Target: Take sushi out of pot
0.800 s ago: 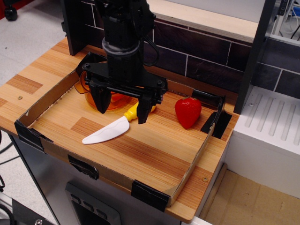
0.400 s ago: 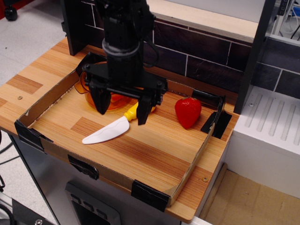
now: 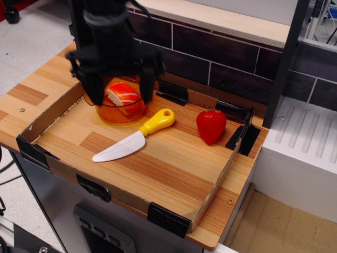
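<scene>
The sushi [image 3: 122, 95], orange with white stripes on a white base, lies tilted inside the translucent orange pot [image 3: 113, 115] at the back left of the cardboard-edged board. My black gripper [image 3: 121, 98] hangs over the pot, open. One finger [image 3: 96, 87] is at the pot's left side and the other [image 3: 147, 83] at its right, with the sushi between them. The fingers do not touch the sushi. The arm hides the back of the pot.
A toy knife with a yellow handle [image 3: 157, 121] and a white blade lies just in front of the pot. A red strawberry [image 3: 211, 125] stands to the right. Low cardboard walls [image 3: 215, 185] ring the wooden board; a dark tiled wall [image 3: 226, 58] rises behind.
The gripper has moved left and back, from over the knife handle to over the pot. The sushi, hidden before by the gripper, now shows between the open fingers.
</scene>
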`<control>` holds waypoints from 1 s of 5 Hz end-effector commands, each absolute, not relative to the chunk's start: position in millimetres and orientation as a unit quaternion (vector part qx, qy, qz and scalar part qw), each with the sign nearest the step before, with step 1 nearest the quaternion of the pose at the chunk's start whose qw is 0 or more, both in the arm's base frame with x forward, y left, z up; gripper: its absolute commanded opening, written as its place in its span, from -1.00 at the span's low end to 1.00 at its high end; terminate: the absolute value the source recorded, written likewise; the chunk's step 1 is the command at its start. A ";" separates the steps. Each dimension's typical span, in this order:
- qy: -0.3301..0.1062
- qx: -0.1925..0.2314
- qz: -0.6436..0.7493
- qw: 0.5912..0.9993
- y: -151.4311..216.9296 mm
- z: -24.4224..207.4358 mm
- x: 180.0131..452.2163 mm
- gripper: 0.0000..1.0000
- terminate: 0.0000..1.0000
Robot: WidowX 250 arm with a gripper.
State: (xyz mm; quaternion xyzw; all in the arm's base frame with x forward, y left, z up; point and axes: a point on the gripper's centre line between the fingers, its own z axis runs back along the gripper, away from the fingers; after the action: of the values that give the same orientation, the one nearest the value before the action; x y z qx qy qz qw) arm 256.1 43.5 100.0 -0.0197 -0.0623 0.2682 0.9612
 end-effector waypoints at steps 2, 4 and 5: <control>-0.115 -0.020 0.510 0.852 97.0 117.2 306.7 1.00 -1.00; -0.086 -0.038 0.574 0.814 112.7 80.3 309.6 1.00 -1.00; -0.076 -0.037 0.582 0.809 110.9 66.3 307.3 1.00 -1.00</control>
State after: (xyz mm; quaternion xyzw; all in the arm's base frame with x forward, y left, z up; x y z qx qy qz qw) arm 311.1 108.7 56.8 -0.0315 -0.0590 0.5839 0.8091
